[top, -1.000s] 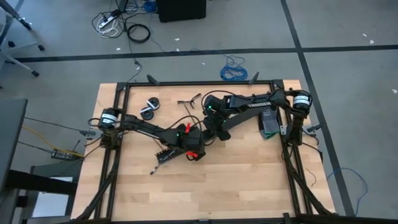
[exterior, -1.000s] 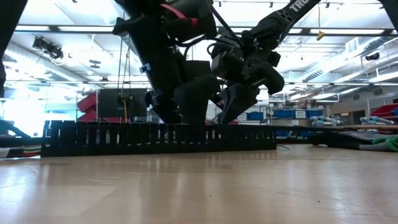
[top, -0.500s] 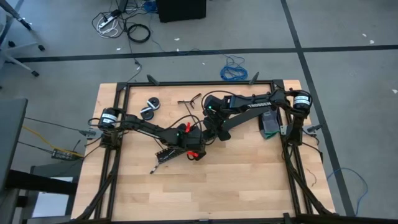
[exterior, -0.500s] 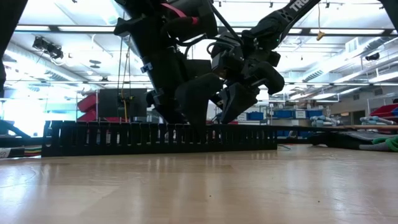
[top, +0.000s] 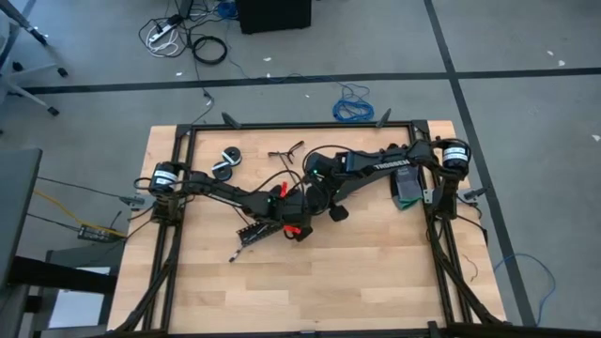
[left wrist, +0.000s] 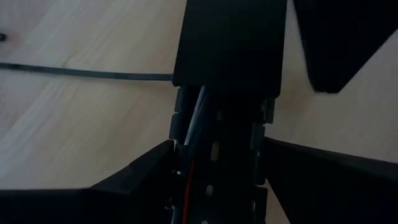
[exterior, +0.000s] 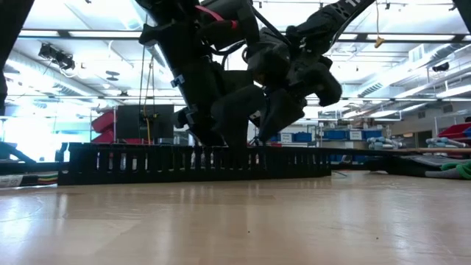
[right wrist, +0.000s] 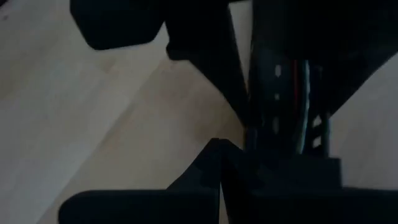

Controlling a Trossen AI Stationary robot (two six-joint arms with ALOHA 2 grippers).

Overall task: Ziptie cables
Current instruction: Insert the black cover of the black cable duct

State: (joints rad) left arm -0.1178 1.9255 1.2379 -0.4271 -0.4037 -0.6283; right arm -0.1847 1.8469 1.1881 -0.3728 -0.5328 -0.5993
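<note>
A long black perforated strip (exterior: 191, 162) lies on the table, and thin cables (left wrist: 194, 118) run along its channel. My left gripper (top: 293, 223) comes down over the strip near the table's middle, with one finger on each side of it (left wrist: 217, 146). My right gripper (top: 324, 205) hangs shut right beside it, next to the strip (right wrist: 286, 93). Whether it touches the strip I cannot tell. A thin black ziptie (left wrist: 87, 72) lies flat on the wood beside the strip. My left gripper has the black perforated strip between its two fingers, one on each long side wall (left wrist: 175, 144). The fingers slant down from the table's left and lie across the strip. The strip rests flat on the table with the cables inside it.
Two black rolls (top: 225, 164) lie at the far left. A small black forked piece (top: 285, 150) lies at the far middle. A green and black object (top: 408, 188) sits near the right arm's base. The near half of the table is bare wood (top: 310, 282).
My right gripper has moved a little toward the table's near edge and now hangs closer to my left gripper. The perforated strip has slid a little along its own length on the table.
</note>
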